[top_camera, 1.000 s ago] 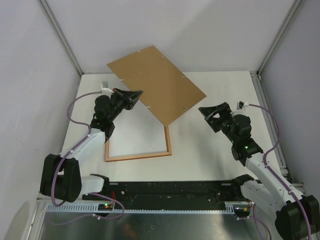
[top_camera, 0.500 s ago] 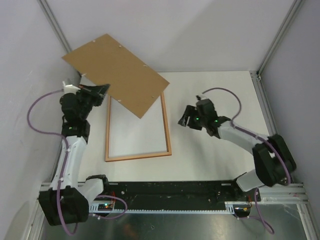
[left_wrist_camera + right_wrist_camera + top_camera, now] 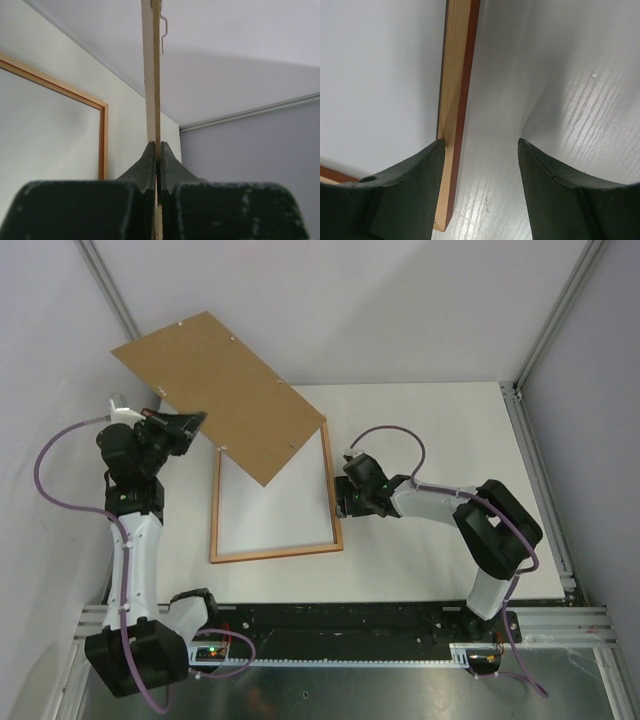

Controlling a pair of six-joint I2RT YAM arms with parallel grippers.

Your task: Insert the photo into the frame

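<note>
The frame (image 3: 275,553) lies flat on the bench (image 3: 430,430), pale wood side up, at 9 o'clock from centre in the top view. The left hand (image 3: 196,421) is clamped on the edge of the brown backing board (image 3: 225,390), which is raised and tilted at 11 o'clock above the frame's far end. The right hand (image 3: 480,142), at 3 o'clock of the frame, has its fingers apart, one over the right rail and one over bare bench.
</note>
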